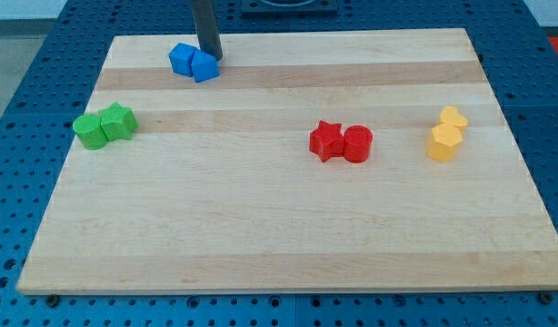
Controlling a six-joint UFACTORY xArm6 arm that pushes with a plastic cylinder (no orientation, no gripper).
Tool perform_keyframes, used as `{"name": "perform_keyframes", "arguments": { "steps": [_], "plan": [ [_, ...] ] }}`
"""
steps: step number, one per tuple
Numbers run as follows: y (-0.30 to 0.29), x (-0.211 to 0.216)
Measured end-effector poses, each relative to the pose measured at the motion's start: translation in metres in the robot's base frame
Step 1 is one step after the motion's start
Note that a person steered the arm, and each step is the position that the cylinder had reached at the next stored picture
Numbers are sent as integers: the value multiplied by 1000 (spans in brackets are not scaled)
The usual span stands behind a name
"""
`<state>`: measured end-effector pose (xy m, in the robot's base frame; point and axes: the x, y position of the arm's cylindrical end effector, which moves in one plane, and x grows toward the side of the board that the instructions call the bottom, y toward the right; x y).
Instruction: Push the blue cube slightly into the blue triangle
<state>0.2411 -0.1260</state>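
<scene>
Blue cube (204,66) touches blue triangle (181,58); two blue blocks.

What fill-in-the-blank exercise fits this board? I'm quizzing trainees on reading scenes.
1. My tip stands by the two ____ blocks, near the view's top.
2. The red star touches a red ____.
3. The pair at the view's left is ____.
4. The yellow blocks lie toward the view's ____.

Missing: blue; cylinder; green; right

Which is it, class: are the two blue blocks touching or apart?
Touching. The camera view shows the blue cube and blue triangle pressed side by side with no board visible between them; my tip sits just behind them.
</scene>
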Motion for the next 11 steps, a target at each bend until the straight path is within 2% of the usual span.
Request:
{"name": "perform_keyframes", "arguments": {
  "steps": [1, 3, 6, 7, 8, 11],
  "plan": [
    [-2, -37],
    [-92, -42],
    [-83, 36],
    [-83, 39],
    [-104, 23],
    [-82, 2]
  ]
}}
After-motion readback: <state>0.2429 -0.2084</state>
